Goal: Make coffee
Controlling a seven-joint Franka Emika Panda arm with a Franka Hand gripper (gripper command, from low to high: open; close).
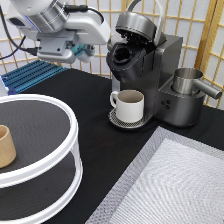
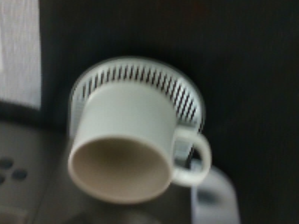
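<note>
Two round tiers of a white-rimmed stand [image 1: 75,135] fill the exterior view's bottom left, with a tan wooden cup [image 1: 5,146] upright on the upper tier at the left edge. A gray woven mat [image 1: 175,185] lies on the black table [image 1: 100,145] at the bottom right. Farther back, a white handled mug [image 1: 129,106] stands upright and empty on the slotted drip tray [image 1: 116,120] of a dark coffee machine [image 1: 160,65], whose lid [image 1: 136,24] is raised over the open brew chamber. A steel pitcher [image 1: 189,80] sits on the machine's right side. The gripper [image 1: 82,51] hangs in the air at the top left, beside the machine's head and above and left of the mug; whether it is wide, narrow or holding anything cannot be told. The coffee pod cannot be made out in either view. The wrist view looks down on the mug [image 2: 123,150] and tray [image 2: 142,75]. A blue ribbed rack [image 1: 30,75] and a paper screen [image 1: 190,20] stand behind.
</note>
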